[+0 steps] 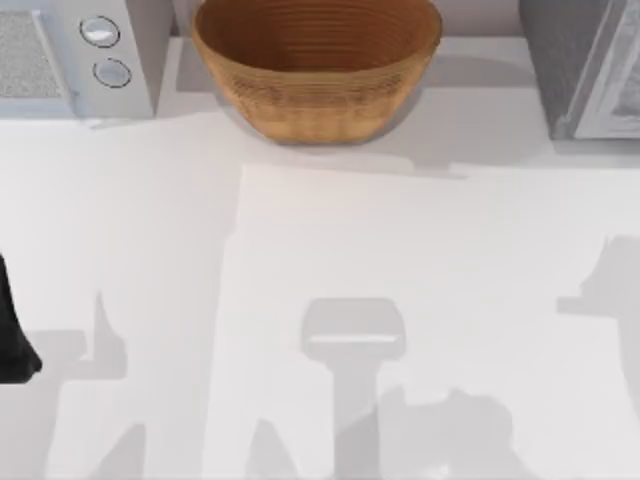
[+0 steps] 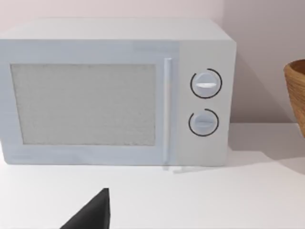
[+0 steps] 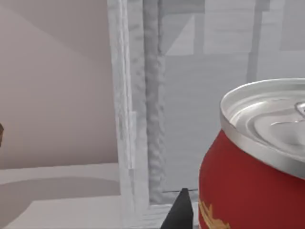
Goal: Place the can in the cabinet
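The can (image 3: 252, 181), red with a shiny silver top, sits tilted and very close in the right wrist view. My right gripper (image 3: 238, 222) is shut on it, with one dark fingertip (image 3: 181, 212) showing beside its red wall. Right behind the can rises the cabinet (image 3: 152, 119), with a pale frame, a speckled grey edge and grey panels beyond. In the top view the cabinet (image 1: 580, 60) stands at the back right corner. My left arm (image 1: 12, 335) is parked at the table's left edge.
A white microwave (image 1: 70, 55) with two round knobs stands at the back left, facing the left gripper (image 2: 93, 212). A woven brown basket (image 1: 315, 60) sits at the back middle. The white table (image 1: 330, 260) spreads out in front of them.
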You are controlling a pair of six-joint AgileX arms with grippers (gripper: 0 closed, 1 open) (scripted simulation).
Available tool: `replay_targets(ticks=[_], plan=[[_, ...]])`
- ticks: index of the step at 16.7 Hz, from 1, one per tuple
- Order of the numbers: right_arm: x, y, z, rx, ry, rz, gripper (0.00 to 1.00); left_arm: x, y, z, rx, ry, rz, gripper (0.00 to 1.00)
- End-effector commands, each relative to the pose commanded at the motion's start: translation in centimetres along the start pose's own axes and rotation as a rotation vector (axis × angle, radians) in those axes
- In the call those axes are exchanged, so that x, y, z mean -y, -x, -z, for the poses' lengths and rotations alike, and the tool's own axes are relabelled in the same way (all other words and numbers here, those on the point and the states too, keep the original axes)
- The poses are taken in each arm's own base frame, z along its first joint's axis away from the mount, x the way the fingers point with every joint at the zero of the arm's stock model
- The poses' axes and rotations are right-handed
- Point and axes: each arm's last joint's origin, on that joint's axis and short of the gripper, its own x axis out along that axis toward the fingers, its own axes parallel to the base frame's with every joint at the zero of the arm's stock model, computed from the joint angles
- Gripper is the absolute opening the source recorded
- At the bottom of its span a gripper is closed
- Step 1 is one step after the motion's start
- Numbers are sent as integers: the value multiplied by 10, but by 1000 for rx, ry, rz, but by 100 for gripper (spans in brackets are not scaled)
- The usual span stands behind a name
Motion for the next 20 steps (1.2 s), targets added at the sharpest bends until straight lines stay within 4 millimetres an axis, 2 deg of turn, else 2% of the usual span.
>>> replay_targets(ticks=[4,7,9,16,18,20], plan=[[19,26,32,9,13,-41,0,0,0,0,0,0,0,100],[25,32,51,1,20,-74,0,0,0,0,0,0,0,100],[26,33,57,-3,21,-85,0,0,0,0,0,0,0,100],[25,33,54,-1,17,-87,0,0,0,0,0,0,0,100],[25,34,40,10,11,-84,0,0,0,0,0,0,0,100],[24,35,16,18,9,-80,0,0,0,0,0,0,0,100]])
